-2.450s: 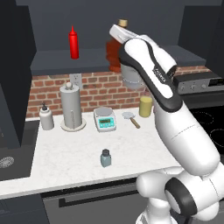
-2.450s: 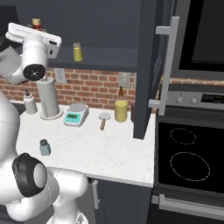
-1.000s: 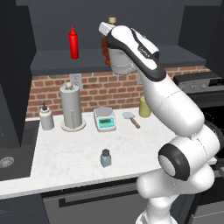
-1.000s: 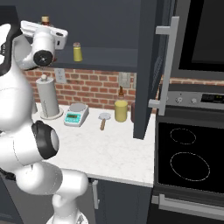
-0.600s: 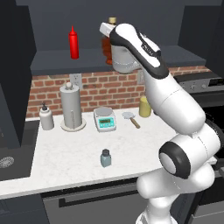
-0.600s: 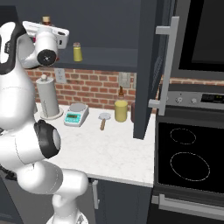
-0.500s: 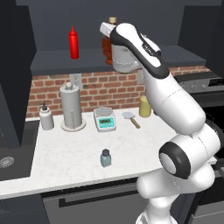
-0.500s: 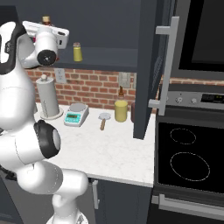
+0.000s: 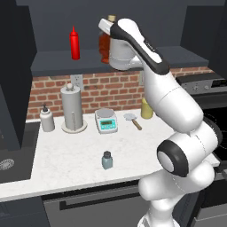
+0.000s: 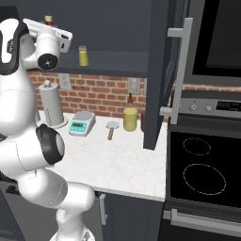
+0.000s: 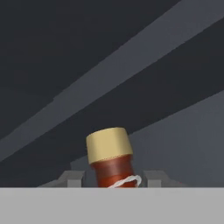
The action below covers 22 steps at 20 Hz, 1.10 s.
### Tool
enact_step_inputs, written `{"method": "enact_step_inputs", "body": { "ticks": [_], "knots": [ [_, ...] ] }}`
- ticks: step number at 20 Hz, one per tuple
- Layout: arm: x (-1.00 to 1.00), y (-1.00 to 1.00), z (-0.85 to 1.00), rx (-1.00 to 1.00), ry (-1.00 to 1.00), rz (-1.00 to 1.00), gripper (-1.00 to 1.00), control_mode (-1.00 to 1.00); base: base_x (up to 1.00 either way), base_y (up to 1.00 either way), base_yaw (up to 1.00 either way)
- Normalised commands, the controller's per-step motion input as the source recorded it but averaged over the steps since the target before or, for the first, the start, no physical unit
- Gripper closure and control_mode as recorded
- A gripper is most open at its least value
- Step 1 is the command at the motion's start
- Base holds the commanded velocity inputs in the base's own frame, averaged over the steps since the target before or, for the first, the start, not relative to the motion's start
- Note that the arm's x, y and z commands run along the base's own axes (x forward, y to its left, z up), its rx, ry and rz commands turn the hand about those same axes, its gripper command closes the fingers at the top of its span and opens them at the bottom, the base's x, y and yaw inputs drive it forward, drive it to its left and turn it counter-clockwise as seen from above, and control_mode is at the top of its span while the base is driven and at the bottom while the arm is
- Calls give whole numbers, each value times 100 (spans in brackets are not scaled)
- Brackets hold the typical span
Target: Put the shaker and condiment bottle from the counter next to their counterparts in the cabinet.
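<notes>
Fingers (image 11: 72,178) of the white arm's gripper (image 11: 113,180) pinch the tall reddish-brown ribbed condiment bottle (image 9: 104,45) with tan stopper, held at the dark grey cabinet shelf (image 9: 53,62), right of the plain red squeeze bottle (image 9: 75,43).

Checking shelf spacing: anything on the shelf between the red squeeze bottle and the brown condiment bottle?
No. In the left base view the cabinet shelf is bare between the red squeeze bottle and the condiment bottle in the gripper.

The white marble counter (image 9: 71,155) has the little blue-grey shaker (image 9: 106,160) near its front edge, with a paper towel holder (image 9: 72,108), scale (image 9: 107,120) and soap bottle (image 9: 46,119) along the back.
</notes>
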Motion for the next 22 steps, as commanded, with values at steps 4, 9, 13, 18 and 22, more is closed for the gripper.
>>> {"method": "enact_step_inputs", "body": {
  "ticks": [4, 9, 13, 18, 22],
  "knots": [
    [16, 13, 0, 1, 0, 0, 100, -100, 0, 0, 0],
    [13, 8, -2, -3, 0, 0, 100, -100, 0, 0, 0],
    [7, 0, -25, -19, 0, 3, 100, -100, 0, 0, 0],
    [9, 2, -6, -5, 0, 3, 100, -100, 0, 0, 0],
    [15, 6, 0, 0, 0, 2, 100, -100, 0, 0, 0]
  ]
}}
